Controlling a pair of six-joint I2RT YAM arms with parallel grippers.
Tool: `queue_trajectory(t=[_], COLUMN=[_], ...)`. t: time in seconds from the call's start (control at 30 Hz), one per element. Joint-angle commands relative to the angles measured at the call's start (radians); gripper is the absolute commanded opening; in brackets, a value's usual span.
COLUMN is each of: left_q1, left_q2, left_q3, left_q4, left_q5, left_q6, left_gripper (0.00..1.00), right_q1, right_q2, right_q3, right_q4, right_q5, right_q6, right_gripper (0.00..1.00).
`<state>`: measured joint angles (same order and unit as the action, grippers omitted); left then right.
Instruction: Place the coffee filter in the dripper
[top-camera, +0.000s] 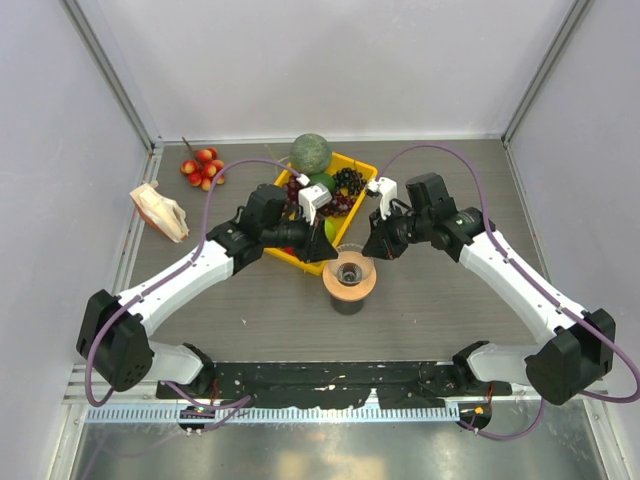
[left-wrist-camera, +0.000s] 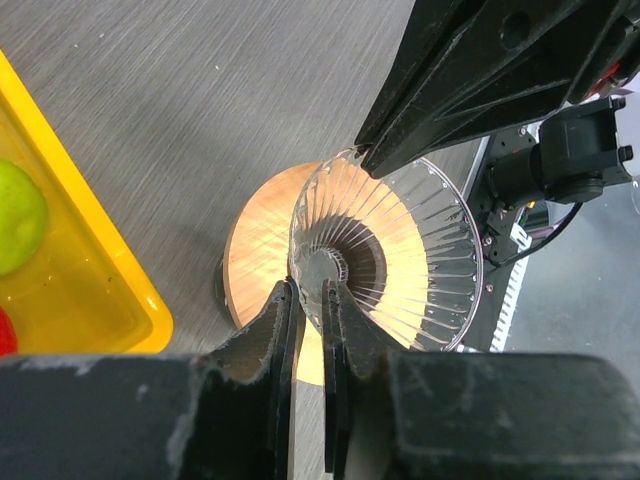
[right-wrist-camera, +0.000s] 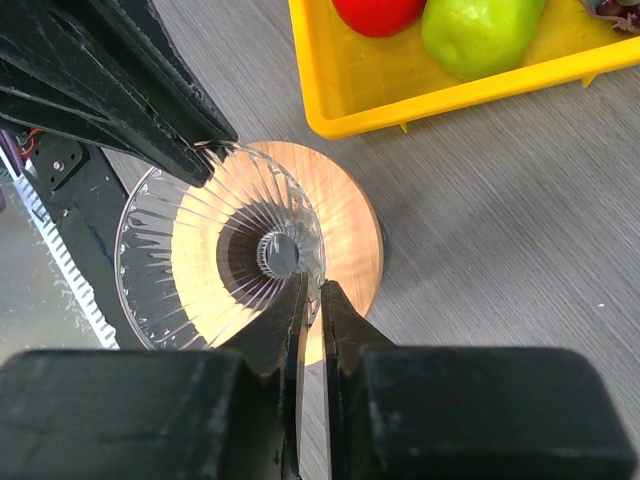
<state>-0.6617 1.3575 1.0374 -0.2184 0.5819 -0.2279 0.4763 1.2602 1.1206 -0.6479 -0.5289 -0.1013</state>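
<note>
The dripper (top-camera: 350, 262), a clear ribbed cone, sits in the tan wooden ring (top-camera: 351, 286) on a dark cup. My left gripper (top-camera: 333, 252) is shut on the dripper's left rim; in the left wrist view the gripper (left-wrist-camera: 308, 290) pinches the near wall of the dripper (left-wrist-camera: 400, 250). My right gripper (top-camera: 372, 250) is shut on the opposite rim; in the right wrist view the gripper (right-wrist-camera: 313, 290) pinches the dripper (right-wrist-camera: 190, 250) over the ring (right-wrist-camera: 350, 220). No white coffee filter is in view.
A yellow tray (top-camera: 300, 257) of fruit stands just behind and left of the dripper, also in the wrist views (left-wrist-camera: 90, 260) (right-wrist-camera: 400, 100). A green melon (top-camera: 311, 152) lies at back centre, red fruits (top-camera: 203, 167) and a beige bundle of papers (top-camera: 160, 212) at back left.
</note>
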Motion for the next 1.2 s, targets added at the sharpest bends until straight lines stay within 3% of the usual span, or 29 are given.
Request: queue_trajectory(t=[0.0,0.2,0.3,0.6,0.77,0.9,1.17], left_q1=[-0.018,-0.018,-0.018,-0.006,0.010,0.023,0.079], left_q2=[0.014,-0.004,-0.005,-0.014,-0.023,-0.041,-0.115], left_q3=[-0.014,0.016,0.019,0.033,0.046,0.032,0.006], left_q4=[-0.117,-0.147,-0.151,-0.159,-0.159,-0.147,-0.105], left_q5=[0.004,0.022,0.024,0.032,0.071,0.128,0.213], left_q6=[0.073,0.065,0.064,0.047,0.033,0.032,0.030], left_gripper=[0.19,0.30,0.31,0.50,0.52,0.61,0.75], right_q1=[0.005,0.005,0.004,0.002,0.001,-0.007,-0.059], right_q2=[0.019,0.019,0.019,0.005,0.001,-0.004,-0.053], right_q3=[0.001,0.033,0.039,0.090,0.113,0.130,0.114], right_q4=[-0.082,-0.105,-0.107,-0.136,-0.159,-0.183,-0.199], right_q5=[0.098,0.083,0.078,0.063,0.034,-0.022,-0.103], right_q6=[-0.089,-0.083,-0.075,-0.061,-0.046,-0.046,-0.057], right_gripper=[0.16,0.27,0.28,0.44,0.66,0.81,0.88])
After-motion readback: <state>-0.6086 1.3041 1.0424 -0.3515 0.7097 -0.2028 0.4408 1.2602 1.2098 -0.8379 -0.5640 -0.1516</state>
